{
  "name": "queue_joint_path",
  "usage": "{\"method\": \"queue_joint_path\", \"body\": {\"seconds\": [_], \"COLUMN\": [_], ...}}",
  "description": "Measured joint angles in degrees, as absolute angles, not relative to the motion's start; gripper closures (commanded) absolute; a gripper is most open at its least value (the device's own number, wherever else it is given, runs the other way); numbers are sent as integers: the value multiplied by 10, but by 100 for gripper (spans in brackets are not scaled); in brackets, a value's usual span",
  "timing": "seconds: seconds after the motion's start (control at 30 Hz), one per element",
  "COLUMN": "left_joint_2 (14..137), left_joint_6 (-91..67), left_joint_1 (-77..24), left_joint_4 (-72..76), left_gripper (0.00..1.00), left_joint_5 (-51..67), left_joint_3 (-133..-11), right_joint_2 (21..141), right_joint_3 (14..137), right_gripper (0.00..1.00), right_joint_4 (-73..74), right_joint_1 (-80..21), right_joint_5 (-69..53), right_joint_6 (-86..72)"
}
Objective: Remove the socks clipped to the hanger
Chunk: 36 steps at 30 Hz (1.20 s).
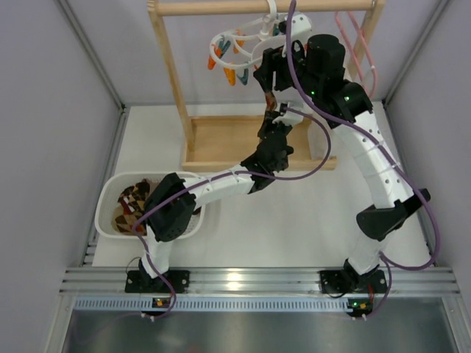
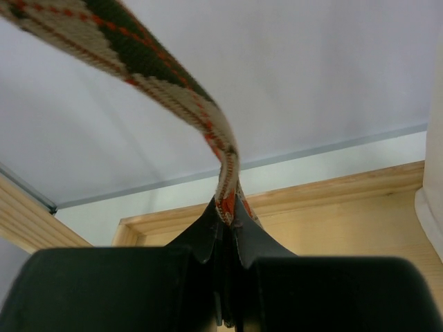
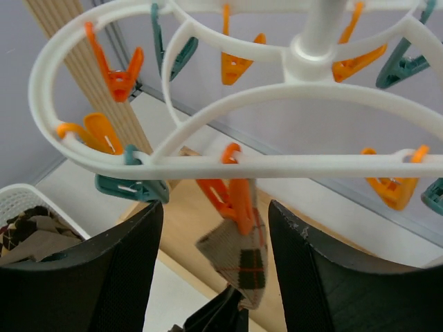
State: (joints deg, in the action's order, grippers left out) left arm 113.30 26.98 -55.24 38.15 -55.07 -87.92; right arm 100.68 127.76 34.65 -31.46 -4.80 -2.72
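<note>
A tan argyle sock hangs from an orange clothespin on the white oval ring hanger, which hangs from the wooden rail. My left gripper is shut on the sock's lower end; it also shows in the top view. My right gripper is open, its fingers on either side of the orange clothespin and the sock's top. In the top view it sits just under the hanger. More socks lie in the white basket.
A wooden rack with a base tray stands at the back. A white basket stands at the front left. A pink hanger hangs at the rail's right end. Empty orange and teal clothespins dangle round the ring.
</note>
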Motion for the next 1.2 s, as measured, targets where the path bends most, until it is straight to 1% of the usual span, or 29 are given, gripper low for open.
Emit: {"method": "queue_joint_path", "body": {"seconds": [0.17,0.47,0.67,0.8,0.9,1.03,1.1,1.13,1.2], "left_joint_2": [1133,1133,1133,1133,1133,1131,1131,1131,1131], "left_joint_6": [270,269,269,268,266,259,256,256,254], "left_joint_1": [-552,-552,-552,-552,-552,-554,-554,-554,-555], "left_joint_4": [381,381,381,381,381,381,381,381,381], "left_gripper": [100,100,100,100,100,100,100,100,100], "left_joint_5": [-550,-548,-546,-544,-543,-539,-538,-538,-538], "left_joint_3": [-881,-881,-881,-881,-881,-872,-871,-871,-871], "right_joint_2": [1010,1047,1068,1071,1071,1071,1071,1071,1071], "right_joint_3": [1278,1280,1280,1280,1280,1280,1280,1280,1280], "right_gripper": [38,37,41,41,45,56,63,70,74], "right_joint_4": [334,317,306,284,269,261,260,260,259], "right_joint_1": [-337,-360,-390,-405,-409,-411,-411,-411,-411], "right_joint_5": [-25,70,131,164,175,186,190,191,193], "right_joint_6": [-1,50,84,95,101,106,107,109,110]}}
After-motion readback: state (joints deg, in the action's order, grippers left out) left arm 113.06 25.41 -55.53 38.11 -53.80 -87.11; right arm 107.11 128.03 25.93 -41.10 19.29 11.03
